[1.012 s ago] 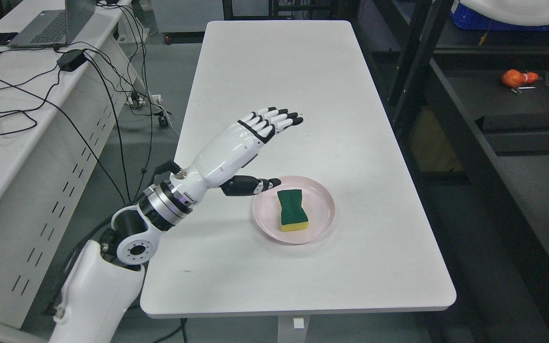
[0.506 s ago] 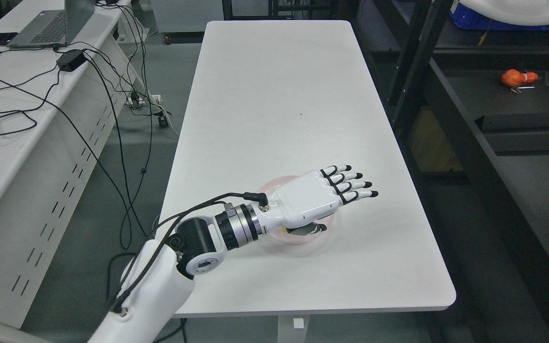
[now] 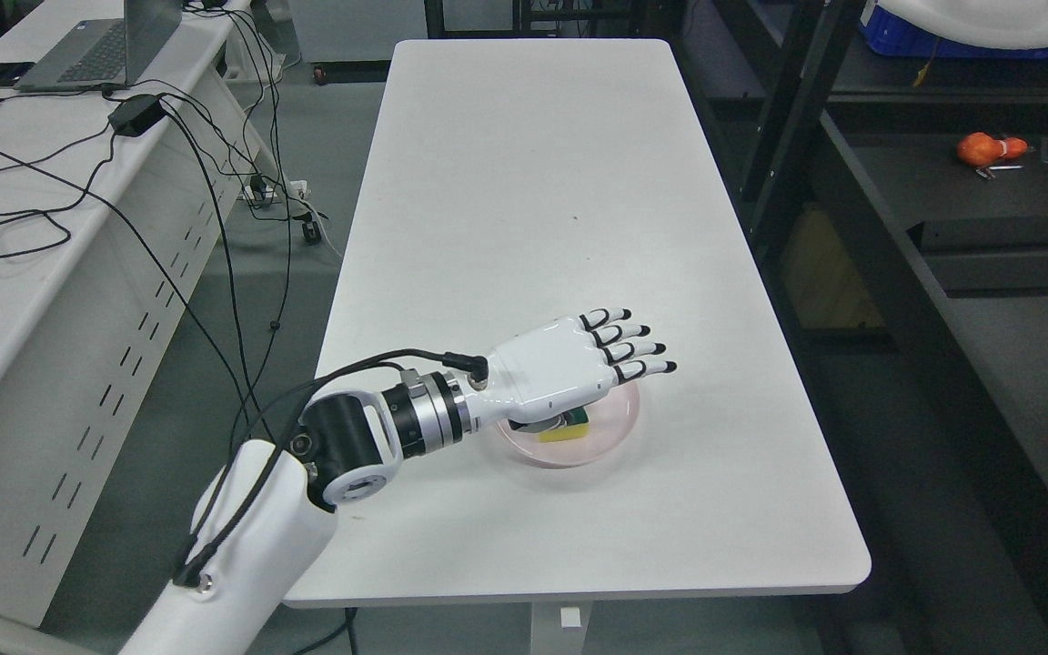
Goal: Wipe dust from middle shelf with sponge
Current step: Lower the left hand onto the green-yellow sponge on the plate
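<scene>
A lab room with a grey floor is showing in the head view, and a long white counter [image 3: 569, 227] is running away from the camera down the middle of it. A second white desk [image 3: 24, 264] is standing to the left, carrying a laptop [image 3: 92, 45], a black power adapter [image 3: 135, 115] and loose black cables [image 3: 206, 182] that are trailing over its edge. Dark metal shelving [image 3: 942, 227] is filling the right side, with an orange object [image 3: 988, 148] lying on one of its levels.

Near the front of the counter a pink plate [image 3: 624, 414] is sitting, and the sponge [image 3: 569, 426] is lying in it; only a yellow edge and a bit of green top are peeking out below the palm. The left robot hand [image 3: 579, 368] is reaching in from the lower left, palm down, directly over the plate and covering most of the sponge. Its four fingers [image 3: 633, 350] are stretching out flat and slightly spread, pointing to the right past the plate's far rim, gripping nothing. The thumb is tucking under the palm close to the sponge; whether it is touching the sponge cannot be made out. A black cable is plugging into the wrist and looping back along the white forearm [image 3: 242, 546].
</scene>
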Tool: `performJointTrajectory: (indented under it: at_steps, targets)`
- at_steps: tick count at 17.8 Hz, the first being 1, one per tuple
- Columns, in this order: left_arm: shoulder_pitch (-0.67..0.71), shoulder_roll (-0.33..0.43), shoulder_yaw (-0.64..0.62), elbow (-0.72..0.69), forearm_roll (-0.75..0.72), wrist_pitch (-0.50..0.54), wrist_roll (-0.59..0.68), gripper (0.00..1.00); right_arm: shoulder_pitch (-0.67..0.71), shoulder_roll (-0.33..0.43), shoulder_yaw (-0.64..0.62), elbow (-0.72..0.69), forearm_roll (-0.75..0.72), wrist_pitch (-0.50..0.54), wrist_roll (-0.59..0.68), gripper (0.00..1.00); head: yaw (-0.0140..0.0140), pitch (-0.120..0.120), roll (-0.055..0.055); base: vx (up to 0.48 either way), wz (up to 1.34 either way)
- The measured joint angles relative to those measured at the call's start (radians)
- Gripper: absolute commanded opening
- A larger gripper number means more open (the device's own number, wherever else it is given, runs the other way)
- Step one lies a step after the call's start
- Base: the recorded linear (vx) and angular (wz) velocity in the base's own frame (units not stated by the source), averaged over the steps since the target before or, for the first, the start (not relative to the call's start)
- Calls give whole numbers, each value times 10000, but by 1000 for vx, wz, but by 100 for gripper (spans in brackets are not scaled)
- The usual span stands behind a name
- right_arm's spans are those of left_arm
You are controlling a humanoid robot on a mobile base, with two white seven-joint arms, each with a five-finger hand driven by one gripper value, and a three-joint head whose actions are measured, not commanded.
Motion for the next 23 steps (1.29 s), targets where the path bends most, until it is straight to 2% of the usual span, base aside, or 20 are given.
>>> performJointTrajectory:
  at_steps: [5,10,23]
  targets:
    - [-257,445,224,54,-413,-108,-163,92,0,0,0,0,0,0,0,100,0,0,0,0,0]
    - [-615,529,193,429,-826,-108,-159,92,0,0,0,0,0,0,0,100,0,0,0,0,0]
    - [-1173,-80,-756,1637,-1541,-68,-135,90,0,0,0,0,0,0,2,100,0,0,0,0,0]
